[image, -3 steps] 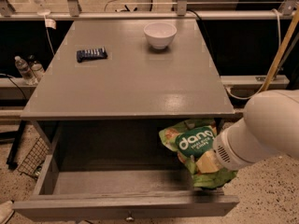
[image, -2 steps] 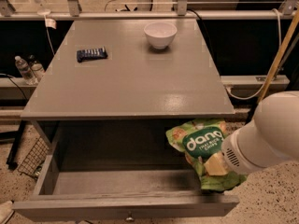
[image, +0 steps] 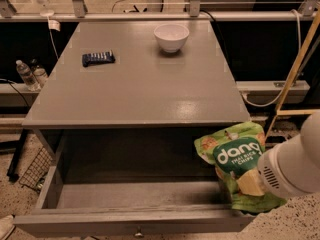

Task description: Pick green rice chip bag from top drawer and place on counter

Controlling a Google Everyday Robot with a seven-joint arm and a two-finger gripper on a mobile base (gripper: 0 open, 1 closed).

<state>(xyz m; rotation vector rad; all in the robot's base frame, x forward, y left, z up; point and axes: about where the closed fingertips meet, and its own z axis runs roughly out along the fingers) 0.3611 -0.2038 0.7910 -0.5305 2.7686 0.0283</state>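
The green rice chip bag point(image: 236, 168) is a light-green pouch with a dark green "dang" label. It hangs in the air over the right end of the open top drawer point(image: 135, 220), just below the counter point(image: 140, 89) edge. My gripper point(image: 256, 182) sits at the end of the white arm coming in from the right and is shut on the bag's right side. Its fingers are mostly hidden by the bag. The drawer's inside shows bare grey boards.
A white bowl point(image: 171, 36) stands at the counter's back middle. A small dark blue packet point(image: 98, 58) lies at its back left. Two water bottles point(image: 30, 73) and a wire basket point(image: 34, 168) are on the left. A yellow pole point(image: 296, 69) leans at the right.
The bag has risen out of the drawer and shifted right with my gripper. It is now higher and further past the drawer's right side.
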